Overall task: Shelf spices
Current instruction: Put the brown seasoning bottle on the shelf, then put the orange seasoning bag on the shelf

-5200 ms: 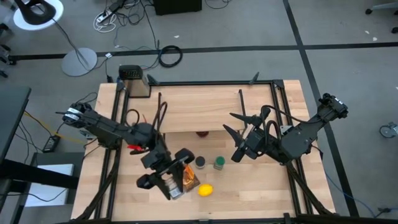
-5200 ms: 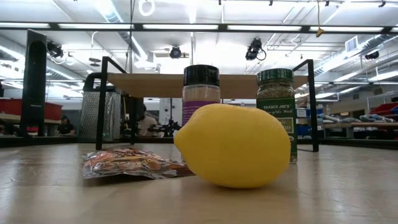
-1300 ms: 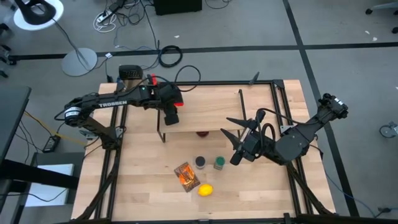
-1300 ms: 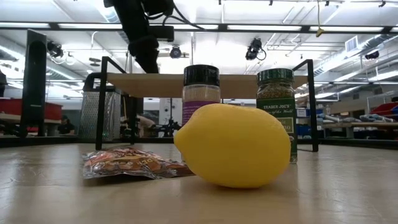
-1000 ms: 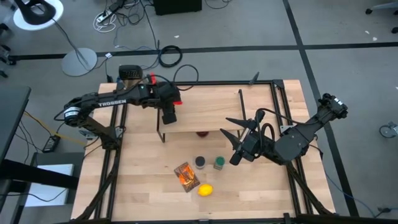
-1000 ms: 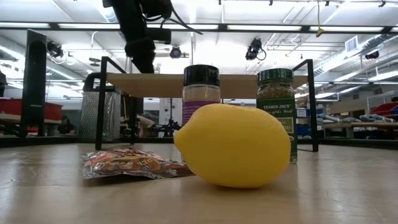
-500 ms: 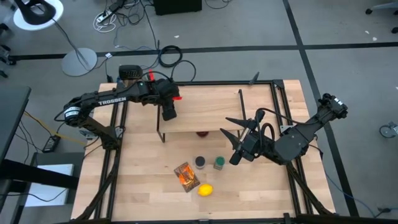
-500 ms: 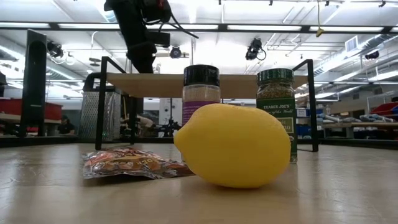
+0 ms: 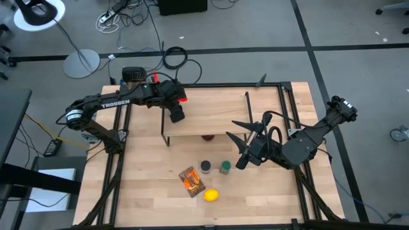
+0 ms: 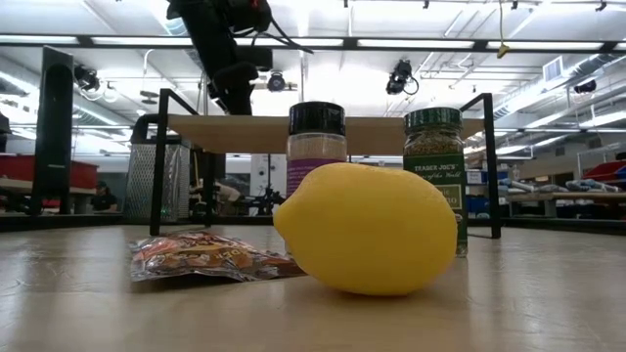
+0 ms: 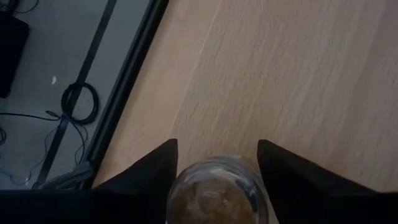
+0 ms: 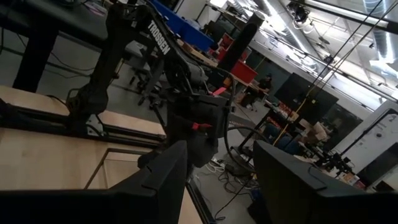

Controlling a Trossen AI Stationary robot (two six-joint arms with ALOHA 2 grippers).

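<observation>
The left gripper (image 9: 176, 115) hangs over the shelf (image 9: 211, 115) near its 9 o'clock end; its jaws are open around the beige jar (image 11: 216, 193), which stands upright between the two fingers (image 11: 152, 168) on the board. In the low view the left arm comes down just above the shelf top (image 10: 323, 135).

The right gripper (image 9: 238, 135) waits at about 3 o'clock on the worktop (image 9: 147, 191), off the shelf's 3 o'clock end, with its jaws spread wide and holding nothing.

On the worktop toward 6 o'clock from the shelf stand the purple jar (image 9: 206, 166) and, just beside it toward 3 o'clock, the green jar (image 9: 225, 167). The orange packet (image 9: 192, 181) lies flat toward 7 o'clock from the purple jar, with a lemon (image 9: 211, 195) touching or just beside its 5 o'clock corner. A dark red ball (image 9: 208, 136) shows at the shelf's 6 o'clock edge.
</observation>
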